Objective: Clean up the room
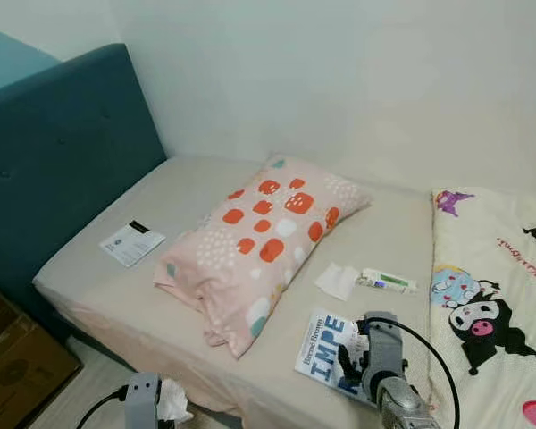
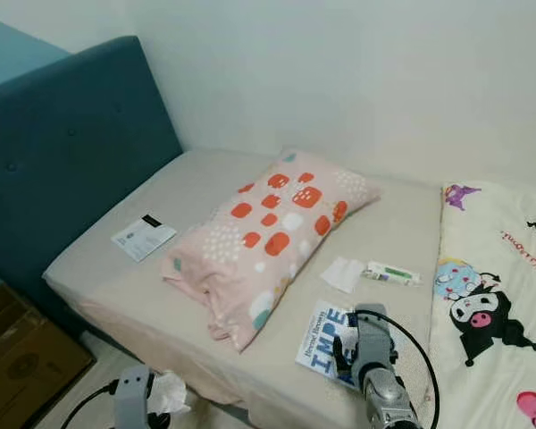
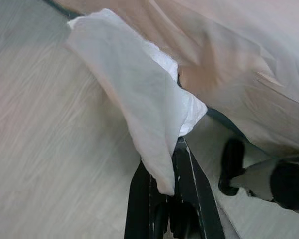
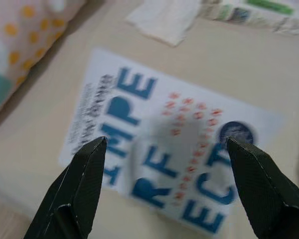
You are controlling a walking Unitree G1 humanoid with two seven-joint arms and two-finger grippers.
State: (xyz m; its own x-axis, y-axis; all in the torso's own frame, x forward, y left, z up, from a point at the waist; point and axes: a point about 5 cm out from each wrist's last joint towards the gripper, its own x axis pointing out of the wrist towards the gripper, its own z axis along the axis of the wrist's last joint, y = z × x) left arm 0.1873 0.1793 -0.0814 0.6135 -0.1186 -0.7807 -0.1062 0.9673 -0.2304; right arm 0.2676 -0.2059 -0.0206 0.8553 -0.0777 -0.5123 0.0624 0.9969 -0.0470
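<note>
My right gripper (image 4: 164, 189) hovers with fingers spread wide over the blue-lettered book (image 4: 159, 149) lying flat near the bed's (image 1: 98, 304) front edge | my left gripper (image 3: 167, 199) pinches a white tissue (image 3: 139, 104) up beside the bed's front edge | best: descend straight, straddle the book's edge, then close.

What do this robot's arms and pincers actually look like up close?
Each arm is a silver-grey metal limb with a black cable looping alongside it. The right gripper ends in two long, matte black fingers tapering to blunt wedge tips. The left gripper has the same slim black fingers, on a boxy grey wrist.
</note>
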